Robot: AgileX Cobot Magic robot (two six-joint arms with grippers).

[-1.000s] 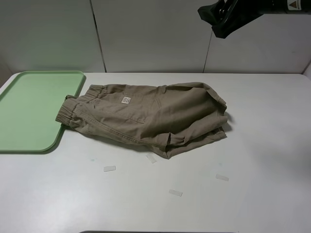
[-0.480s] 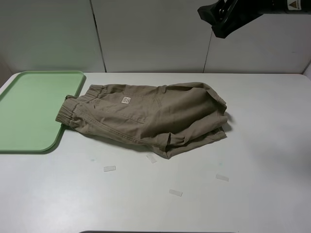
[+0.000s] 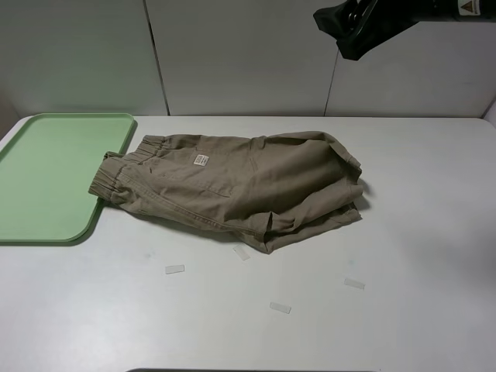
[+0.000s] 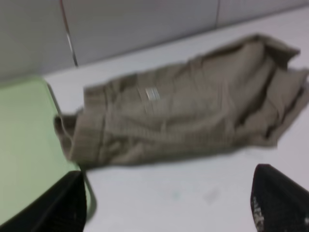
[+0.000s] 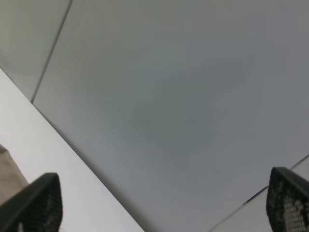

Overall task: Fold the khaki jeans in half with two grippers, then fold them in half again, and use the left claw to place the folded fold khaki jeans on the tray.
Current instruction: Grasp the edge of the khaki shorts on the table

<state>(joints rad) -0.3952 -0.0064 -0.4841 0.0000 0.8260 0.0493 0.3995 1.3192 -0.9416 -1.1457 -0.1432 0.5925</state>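
Left claw (image 4: pixel 171 208): open, its two black fingertips (image 4: pixel 58 205) set wide apart, holding nothing. It hangs clear of the khaki jeans (image 4: pixel 183 113), on their near side. The wrist picture is blurred.
Right gripper (image 5: pixel 161 203): open as well, fingertips (image 5: pixel 36 203) far apart and empty. It is raised well above the jeans and faces the grey wall (image 5: pixel 169 96); only a sliver of khaki shows at the edge of the wrist view.
Right arm (image 3: pixel 364 23): its black end sits high above the jeans' leg end, touching nothing.
Khaki jeans (image 3: pixel 240 182): folded over once, lying flat on the white table (image 3: pixel 418 232), with a white label (image 3: pixel 201 160) facing up.
Tray (image 3: pixel 46 178): pale green, at the jeans' waistband end; the waistband just touches its rim.
Tape strips (image 3: pixel 175 270): several small pale pieces on the table on the jeans' near side.
Change: since a second ago the jeans, tray and strips lie exactly as they did; the right arm's end has barely shifted, if at all.
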